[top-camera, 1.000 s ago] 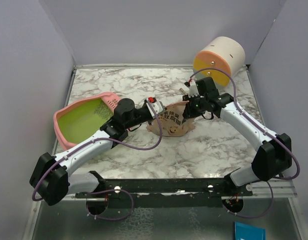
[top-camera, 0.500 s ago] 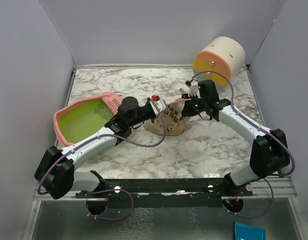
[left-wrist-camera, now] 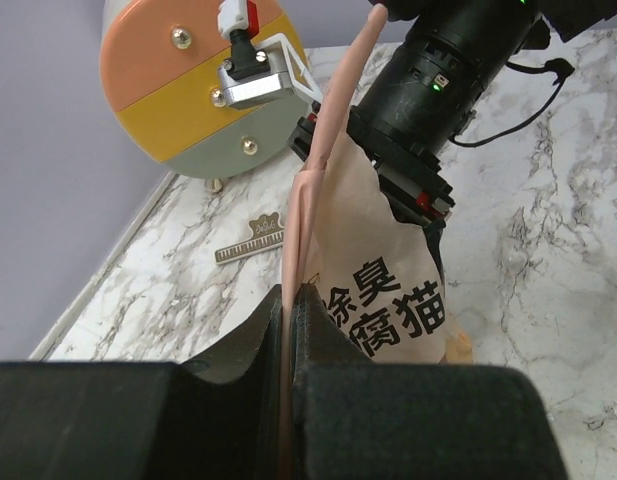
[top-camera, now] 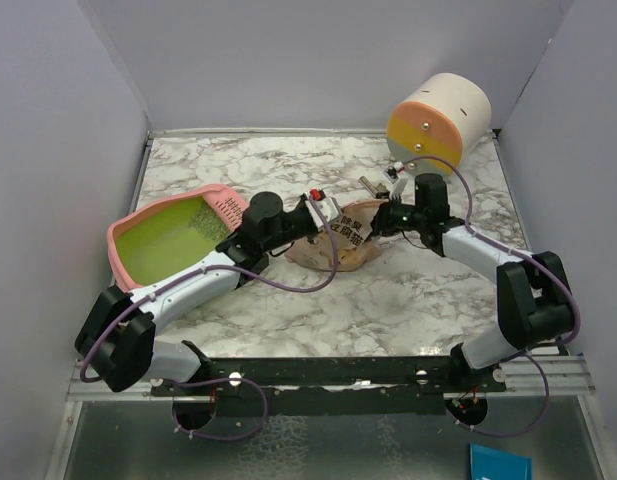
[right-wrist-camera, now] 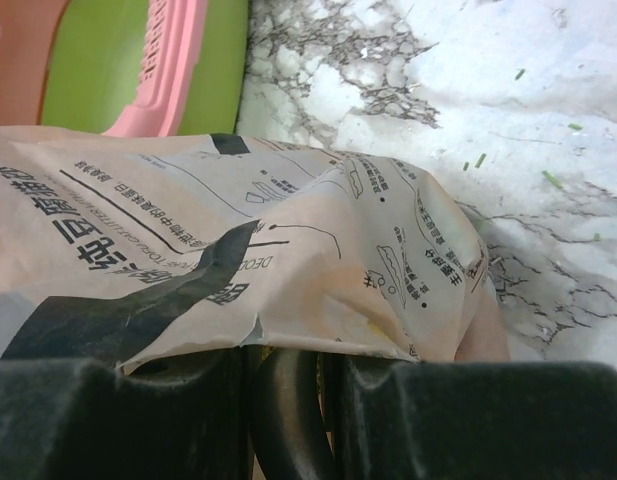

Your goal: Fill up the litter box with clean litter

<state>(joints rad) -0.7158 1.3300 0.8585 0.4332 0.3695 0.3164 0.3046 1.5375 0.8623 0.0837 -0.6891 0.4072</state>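
The pink litter box (top-camera: 173,240) with its yellow-green inside sits at the left; a speckled patch lies by its slotted rim (top-camera: 224,207). The crinkled tan litter pouch (top-camera: 343,240) hangs between both grippers at mid-table. My left gripper (top-camera: 323,213) is shut on the pouch's left edge (left-wrist-camera: 288,300), black Chinese text facing the wrist camera (left-wrist-camera: 383,300). My right gripper (top-camera: 381,222) grips a dark curved thing at the pouch's mouth; the pouch (right-wrist-camera: 288,240) drapes over its fingers (right-wrist-camera: 288,375). The litter box also shows in the right wrist view (right-wrist-camera: 138,70). The litter in the pouch is hidden.
The round cream-orange-yellow drawer unit (top-camera: 438,122) stands at the back right, also in the left wrist view (left-wrist-camera: 188,80). A grey metal clip (top-camera: 373,185) lies on the marble behind the pouch (left-wrist-camera: 250,240). Purple-grey walls close in three sides.
Both grippers have stayed nearly in place with the pouch. The right wrist has swung down and outward.
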